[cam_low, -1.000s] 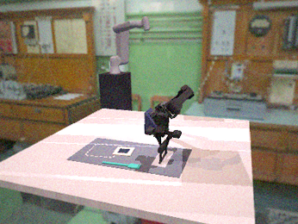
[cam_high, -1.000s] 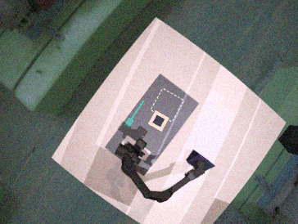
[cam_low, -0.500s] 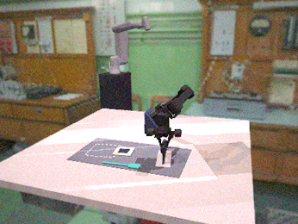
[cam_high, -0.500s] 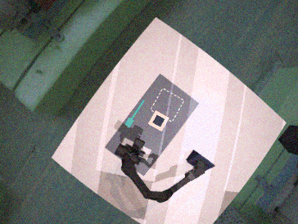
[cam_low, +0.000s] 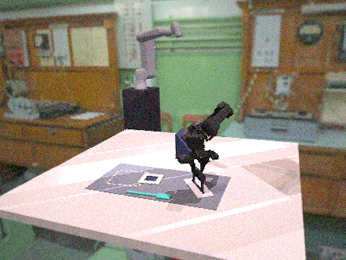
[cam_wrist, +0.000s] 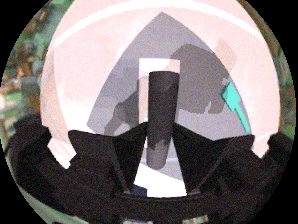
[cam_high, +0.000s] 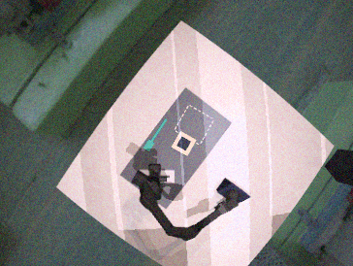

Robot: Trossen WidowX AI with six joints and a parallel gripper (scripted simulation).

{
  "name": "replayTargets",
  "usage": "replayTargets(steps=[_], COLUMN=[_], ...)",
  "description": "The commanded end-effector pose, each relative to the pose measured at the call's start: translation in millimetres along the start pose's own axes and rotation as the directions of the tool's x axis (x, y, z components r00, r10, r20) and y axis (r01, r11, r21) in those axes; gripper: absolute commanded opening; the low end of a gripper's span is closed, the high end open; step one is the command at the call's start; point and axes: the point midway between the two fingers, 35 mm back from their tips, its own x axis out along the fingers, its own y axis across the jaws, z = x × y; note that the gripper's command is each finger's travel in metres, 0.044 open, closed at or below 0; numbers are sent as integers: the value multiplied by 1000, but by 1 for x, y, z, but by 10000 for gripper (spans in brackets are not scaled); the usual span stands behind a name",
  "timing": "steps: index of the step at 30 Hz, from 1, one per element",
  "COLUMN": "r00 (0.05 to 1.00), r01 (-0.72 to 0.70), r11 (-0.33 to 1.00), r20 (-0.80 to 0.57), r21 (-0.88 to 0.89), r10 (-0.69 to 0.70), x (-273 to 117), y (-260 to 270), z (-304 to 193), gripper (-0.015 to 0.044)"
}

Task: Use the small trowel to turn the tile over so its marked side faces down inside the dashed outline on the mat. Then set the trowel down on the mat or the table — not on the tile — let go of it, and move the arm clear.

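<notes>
The trowel has a dark handle (cam_wrist: pixel 162 95) and a pale rectangular blade (cam_high: pixel 170 174) (cam_low: pixel 208 194) (cam_wrist: pixel 143 100). My gripper (cam_high: pixel 160 177) (cam_low: pixel 200 181) (cam_wrist: pixel 159 125) is shut on the handle, with the blade low over or on the mat's near end; I cannot tell if they touch. The tile (cam_high: pixel 183 143) (cam_low: pixel 152 178) has a cream border and a dark square, and lies flat with that marked side up. It is at the near edge of the dashed outline (cam_high: pixel 212 121), mostly outside it. In the wrist view neither the tile nor the outline can be made out.
A teal long-handled tool (cam_high: pixel 157 132) (cam_low: pixel 145 194) (cam_wrist: pixel 231 100) lies along one long edge of the grey mat (cam_high: pixel 221 121) (cam_low: pixel 99 187) (cam_wrist: pixel 160 37). The arm's dark base (cam_high: pixel 225 186) stands on the table beyond the mat. Shadows of the arm fall across the mat.
</notes>
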Motion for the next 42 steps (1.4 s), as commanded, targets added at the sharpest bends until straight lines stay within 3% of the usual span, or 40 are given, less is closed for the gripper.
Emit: replayTargets(steps=[1,15,23,29,42], r00=[1000,1000,1000,1000,1000], r01=[-1,-2,-2,-2,-2], r11=[991,862,859,859,859], r20=[-3,-3,-3,-3,-3], r21=[-132,-508,-512,-512,-512], r10=[0,0,0,0,0], x=[2,2,2,2,2], y=[1,1,1,1,1], z=[0,0,0,0,0], gripper=[130,130,130,270,270])
